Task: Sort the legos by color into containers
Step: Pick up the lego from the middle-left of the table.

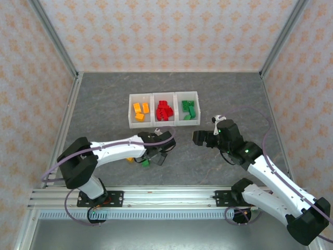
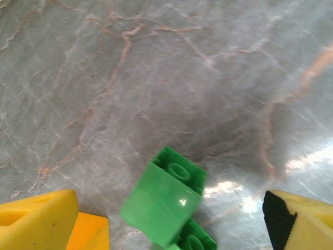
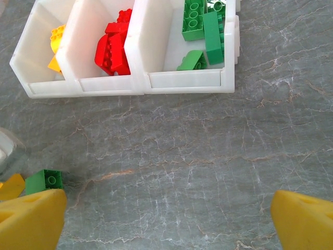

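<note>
Three joined white translucent plastic bins (image 1: 164,125) sit in a row: the left holds orange-yellow toy bricks (image 1: 139,110), the middle red bricks (image 1: 164,110), the right green bricks (image 1: 188,109). A loose green brick (image 2: 166,205) lies on the grey table (image 1: 104,104) between the left gripper (image 2: 166,221)'s spread fingers, untouched. The right gripper (image 3: 169,219) stands wide apart too.

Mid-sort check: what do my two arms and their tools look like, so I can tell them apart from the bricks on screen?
The left arm and right arm have white links with black joints and black wrist housings. A thin lavender cable loops along each. The left tool and right tool carry blunt, wedge-shaped yellow fingers; one is faced with a black pad.
</note>
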